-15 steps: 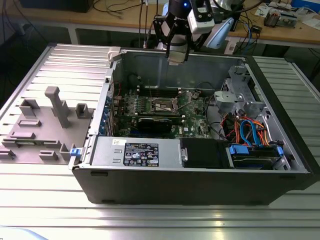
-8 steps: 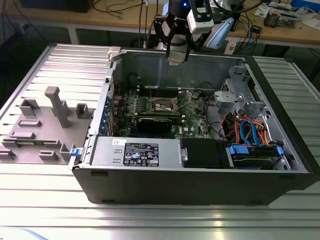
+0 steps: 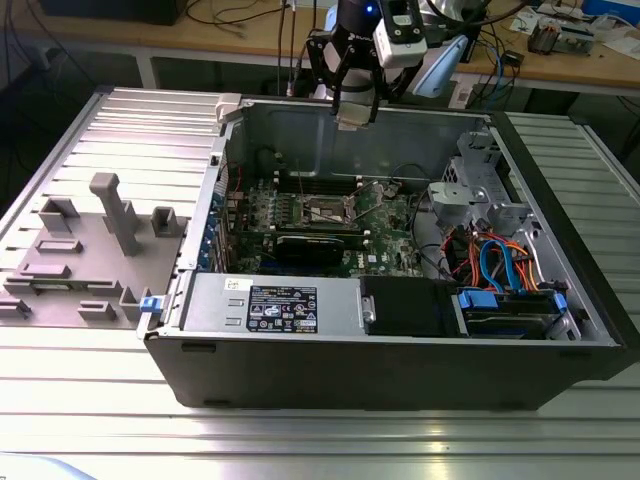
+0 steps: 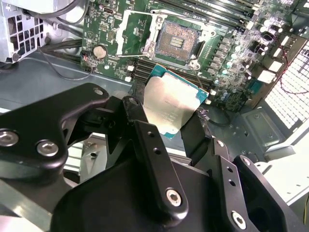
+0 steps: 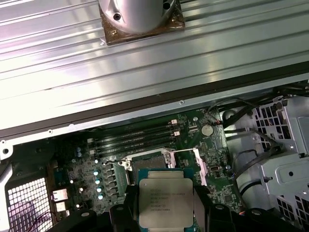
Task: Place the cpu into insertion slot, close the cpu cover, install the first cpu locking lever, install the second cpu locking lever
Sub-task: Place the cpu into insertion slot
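I've got the cpu (image 4: 170, 99) pinched edge-on in my gripper (image 4: 169, 115). The fingers (image 5: 200, 207) are pressed against two opposite sides, metal top facing the first wrist view. In the exterior view the gripper (image 3: 355, 112) hangs over the case's (image 3: 400, 370) back wall, well above the board (image 3: 390, 235) and not yet over the slot (image 3: 328, 210).

Handling, my read:
- Light, stiff and flat, so no sag.
- The lid is smooth metal and the thin edges give little to grip, so it could slip or twist if nudged.
- The underside contacts and the slot's pins are prob. fragile. Hold by the edges only and let nothing touch the underside.
- My grip is on the edges, which is the right place, but the chip looks tilted vs. the board in the second wrist view.

The slot (image 4: 177, 39) sits mid-board and looks bare. The cover (image 4: 131, 33) is swung open just beside it, so it's not blocking.

Around it:
- Memory slots (image 5: 135, 140) run between the slot and the back wall.
- A coin battery (image 5: 207, 129) is near one slot corner.
- A long black card (image 3: 315, 245) lies on the front-wall side of the slot.
- Loose cables (image 3: 490, 262) and a drive cage (image 3: 470, 185) fill the case's end at the exterior view's right, apart from the slot.
- A thin wire (image 4: 58, 67) trails off the board edge near the battery.

Main obstacles as I judge it are the back wall under me and the raised cover beside the slot.
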Available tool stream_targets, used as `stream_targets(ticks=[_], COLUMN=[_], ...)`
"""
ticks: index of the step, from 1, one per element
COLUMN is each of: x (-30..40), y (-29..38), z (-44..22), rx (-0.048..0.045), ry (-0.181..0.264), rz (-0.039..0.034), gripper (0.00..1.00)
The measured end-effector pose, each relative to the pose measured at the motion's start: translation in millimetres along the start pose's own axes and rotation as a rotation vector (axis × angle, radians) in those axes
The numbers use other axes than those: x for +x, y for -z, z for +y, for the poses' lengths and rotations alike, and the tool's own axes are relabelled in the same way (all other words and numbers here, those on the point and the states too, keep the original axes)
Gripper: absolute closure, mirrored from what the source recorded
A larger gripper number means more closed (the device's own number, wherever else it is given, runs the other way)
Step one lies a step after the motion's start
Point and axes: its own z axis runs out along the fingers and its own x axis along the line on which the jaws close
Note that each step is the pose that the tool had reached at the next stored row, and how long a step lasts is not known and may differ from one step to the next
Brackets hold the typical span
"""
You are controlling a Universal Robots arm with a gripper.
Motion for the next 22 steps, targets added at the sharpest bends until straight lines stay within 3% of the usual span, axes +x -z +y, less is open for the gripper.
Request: stream_targets(ticks=[14,22], x=[0.4,0.4], y=[0.0,-1.1], z=[-0.1,-0.2], rx=[0.0000,0.0001], ry=[-0.004,-0.118], rz=[-0.0004,-0.0110], gripper=[0.46,0.46])
